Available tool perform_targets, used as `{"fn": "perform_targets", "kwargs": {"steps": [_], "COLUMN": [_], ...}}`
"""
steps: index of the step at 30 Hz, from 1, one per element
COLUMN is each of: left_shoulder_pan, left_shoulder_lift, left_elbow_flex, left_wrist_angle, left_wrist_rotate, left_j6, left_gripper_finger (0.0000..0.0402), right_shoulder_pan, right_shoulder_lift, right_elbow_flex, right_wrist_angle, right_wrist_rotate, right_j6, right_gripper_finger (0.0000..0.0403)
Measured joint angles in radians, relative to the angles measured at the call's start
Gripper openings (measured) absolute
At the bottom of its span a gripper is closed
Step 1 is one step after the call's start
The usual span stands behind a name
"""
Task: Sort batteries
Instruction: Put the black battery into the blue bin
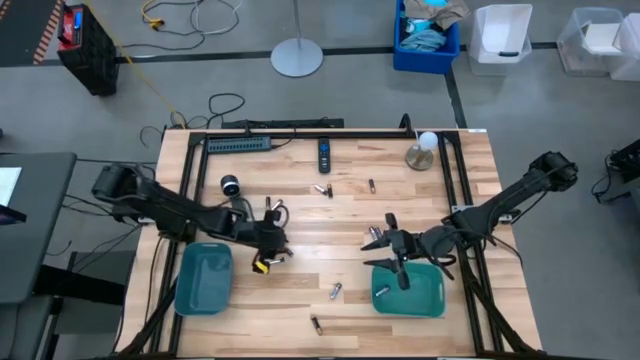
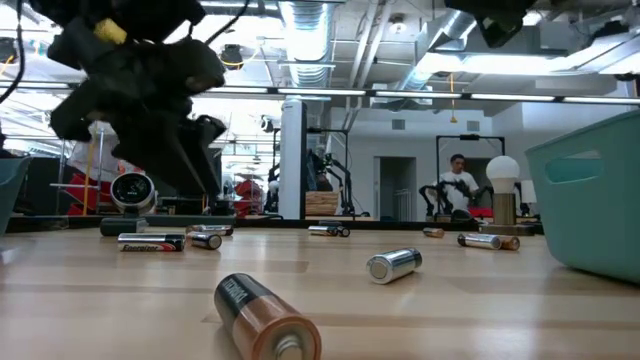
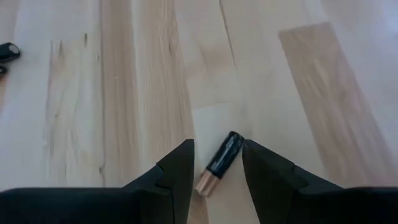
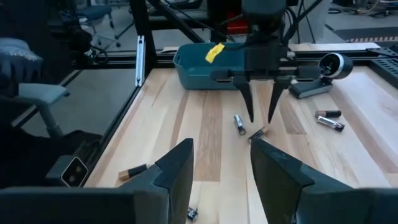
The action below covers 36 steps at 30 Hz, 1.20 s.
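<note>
My left gripper [image 3: 217, 167] is open and points down at the table, between the two trays [image 1: 270, 238]. Its fingers stand on either side of a black-and-copper battery [image 3: 221, 160] lying on the wood; I see no touch. The right wrist view shows the same gripper [image 4: 261, 117] from the side, with that battery [image 4: 258, 133] just under it and another battery [image 4: 239, 123] beside it. My right gripper [image 4: 217, 165] is open and empty, hovering by the right teal tray's [image 1: 425, 300] far edge [image 1: 388, 240]. More batteries [image 1: 336, 291] [image 2: 393, 264] lie scattered on the table.
The left teal tray [image 1: 205, 280] sits near the left arm. At the far side lie a black remote-like stick [image 1: 324, 152], a round silver-topped knob [image 1: 231, 184], a power strip [image 1: 238, 144] and a lamp-like stand [image 1: 422, 150]. A big battery [image 2: 265, 318] lies near the near edge.
</note>
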Motion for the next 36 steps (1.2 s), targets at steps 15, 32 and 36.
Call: {"fn": "perform_targets", "kwargs": {"steps": [15,32,36], "left_shoulder_pan": [0.003,0.048,0.054], "left_shoulder_lift": [0.169,0.165,0.165], "left_elbow_flex": [0.076,0.058,0.057], "left_wrist_angle": [-0.062,-0.099,-0.103], "left_wrist_rotate": [0.014,0.02,0.021], "left_j6": [0.061,0.028,0.025], "left_gripper_finger": [0.0132,0.0128,0.0111], "right_shoulder_pan": [0.007,0.007,0.007], "right_shoulder_lift": [0.019,0.019,0.019], "right_elbow_flex": [-0.001,-0.001,-0.001], "right_wrist_angle": [-0.008,-0.008,-0.008], "right_wrist_rotate": [-0.001,-0.002,-0.002], "right_j6": [0.009,0.01,0.01], "right_gripper_finger": [0.0175,0.0175,0.0175]}}
